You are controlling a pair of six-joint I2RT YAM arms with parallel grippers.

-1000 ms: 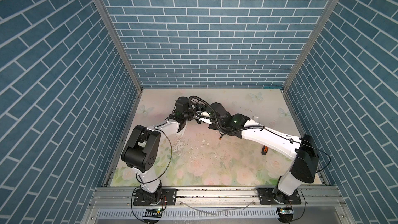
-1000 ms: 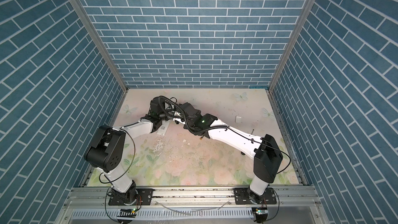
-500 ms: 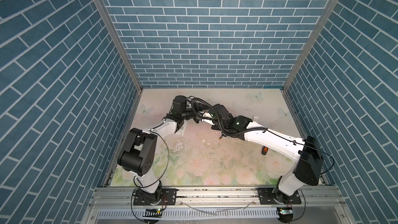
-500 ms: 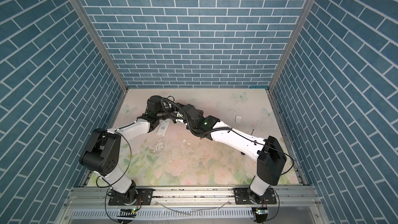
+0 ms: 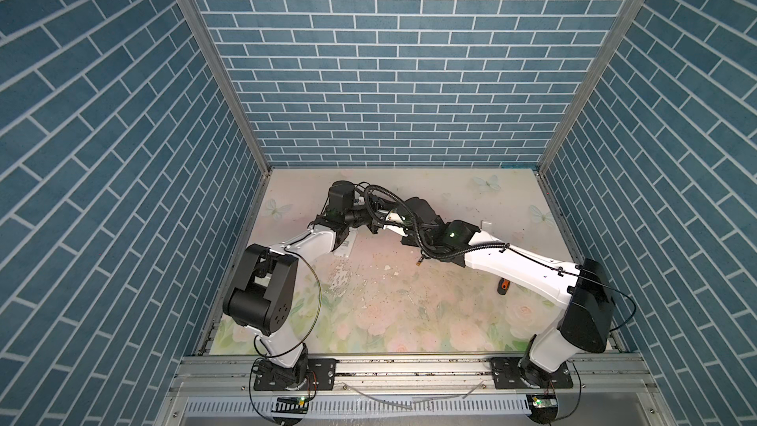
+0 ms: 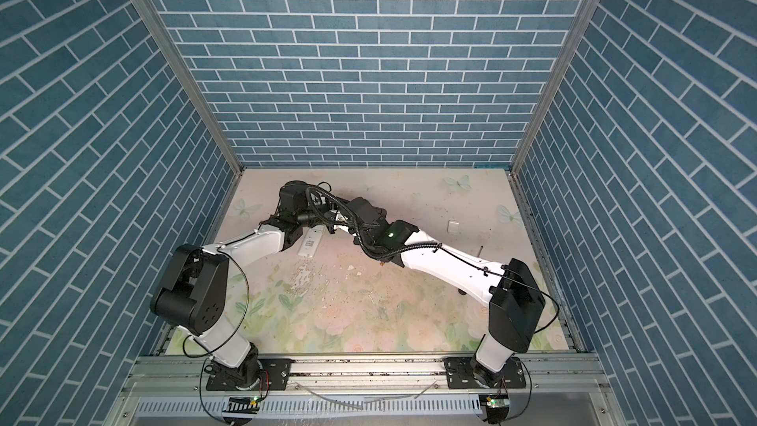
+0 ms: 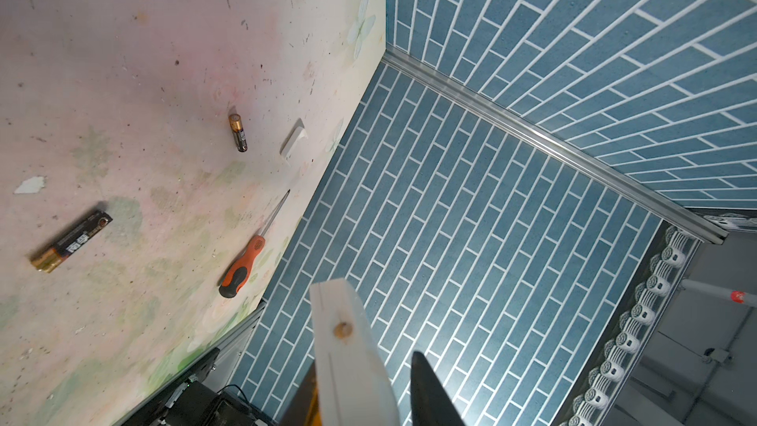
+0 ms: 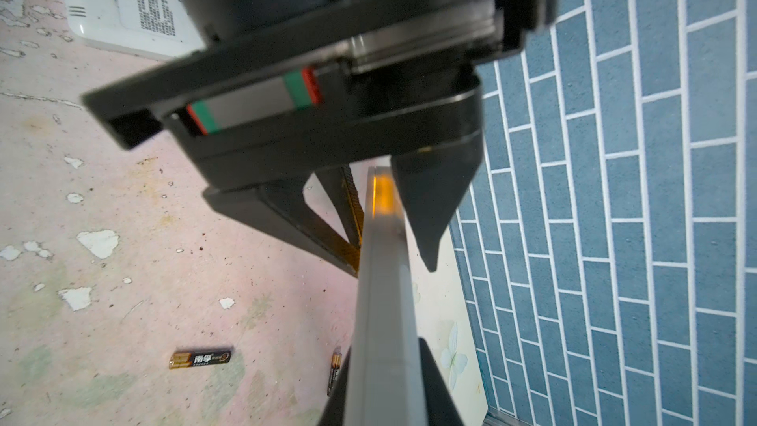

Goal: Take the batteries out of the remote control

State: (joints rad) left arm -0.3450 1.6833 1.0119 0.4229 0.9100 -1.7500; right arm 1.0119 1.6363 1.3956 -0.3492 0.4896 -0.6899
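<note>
Batteries [image 7: 71, 241] lie loose on table [image 7: 123, 55]; right gripper [image 8: 387, 387] pinches remote [image 8: 381, 313]; left gripper [image 8: 392, 268] straddles it, hold unclear.

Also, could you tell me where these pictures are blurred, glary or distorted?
Right wrist view: the left tool is blurred close to the lens, an orange glow sits on the white bar, the lying battery is legible. Left wrist view: screwdriver and tabletop are sharp. Both top views: even light, brick walls splayed by the wide lens.
</note>
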